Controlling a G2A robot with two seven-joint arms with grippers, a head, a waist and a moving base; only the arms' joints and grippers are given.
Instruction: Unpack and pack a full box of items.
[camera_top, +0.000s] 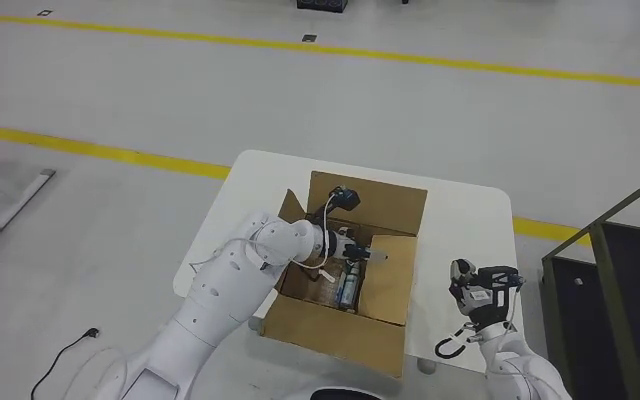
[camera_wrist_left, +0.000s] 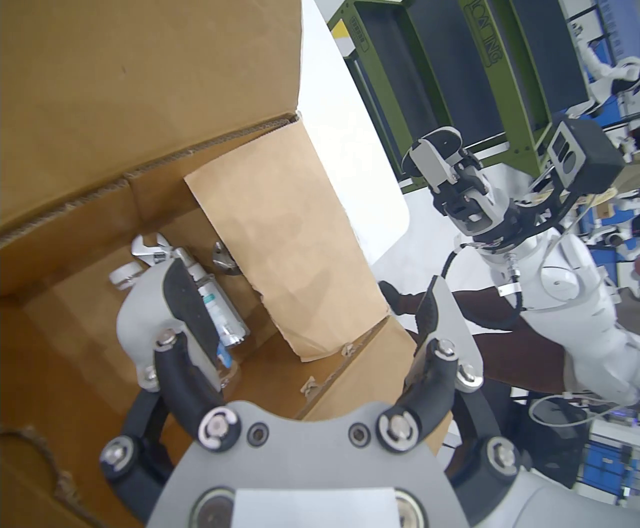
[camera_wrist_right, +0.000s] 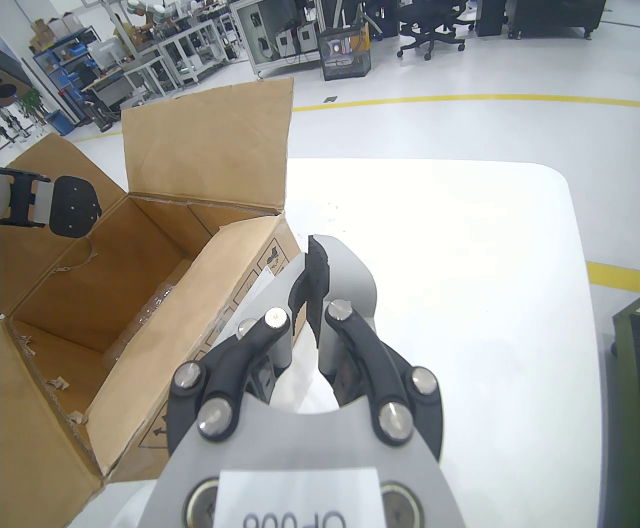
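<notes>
Cardboard box (camera_top: 335, 335): brown, upright, top open, one side flap leaning inward over the opening. On the box floor I see a clear bottle (camera_wrist_left: 222, 310) with a teal label, lying on its side. A silver adjustable wrench (camera_wrist_left: 150, 248) lies flat near the bottle's neck, close to a box wall. A white round piece (camera_wrist_left: 122, 275) is just beside the wrench. A small metal part (camera_wrist_left: 222, 260) sits against the box's inward flap; I can't tell what it is.

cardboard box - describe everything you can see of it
The cardboard box is brown corrugated card, open at the top, standing upright on the white table. One flap stands up, a side flap leans inward, and torn scraps cling to its edges. A clear bottle and a wrench lie on its floor. The left gripper hangs over it, fingers open either side of the leaning flap.
</notes>
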